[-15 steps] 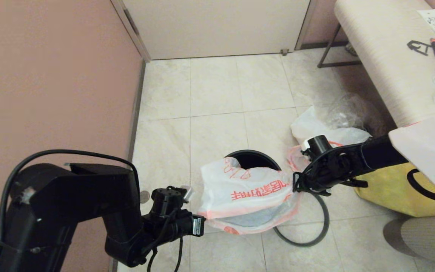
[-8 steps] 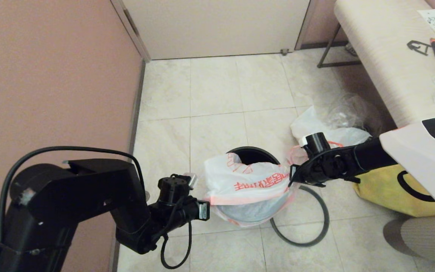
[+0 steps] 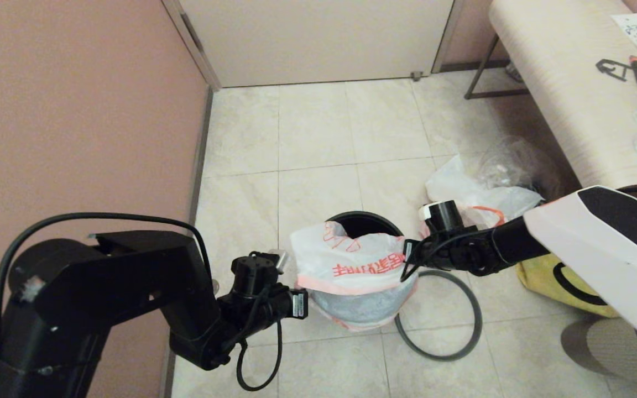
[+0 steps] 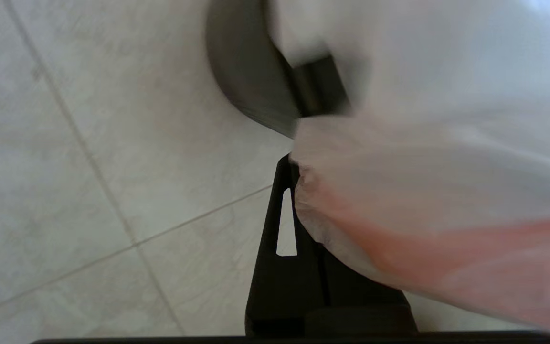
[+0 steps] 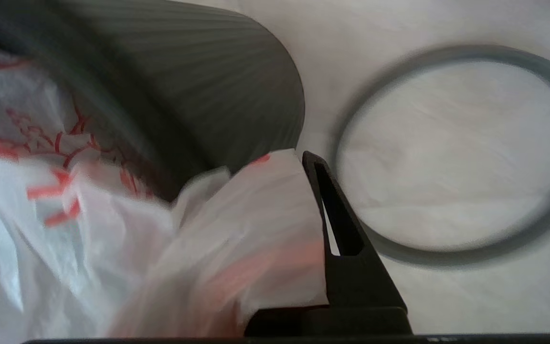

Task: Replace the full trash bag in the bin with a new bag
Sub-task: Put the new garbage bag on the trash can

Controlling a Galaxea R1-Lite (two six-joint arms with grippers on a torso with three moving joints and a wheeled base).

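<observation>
The new bag (image 3: 354, 264), white with red lettering and a pink-orange edge, is stretched over the near part of the black bin (image 3: 371, 223); only the bin's far rim shows. My left gripper (image 3: 299, 303) is shut on the bag's left edge and my right gripper (image 3: 407, 260) on its right edge. The left wrist view has the bag (image 4: 428, 191) bunched over the gripper (image 4: 303, 172), with the bin (image 4: 251, 81) beyond. Through the right wrist camera I see the bag (image 5: 217, 248), one finger (image 5: 346, 272), the bin (image 5: 198, 95) and the dark-grey ring (image 5: 418, 255). The full trash bag (image 3: 459, 185) lies behind my right arm.
The loose ring (image 3: 465, 331) lies flat on the tiles right of the bin. A yellow tote (image 3: 559, 279) stands under my right arm, a clear bag (image 3: 515, 157) behind it. A bench (image 3: 567, 83) runs along the right, a wall (image 3: 75, 110) along the left.
Both grippers carried the bag away from me and further over the bin. The right gripper also moved left, narrowing the bag's mouth.
</observation>
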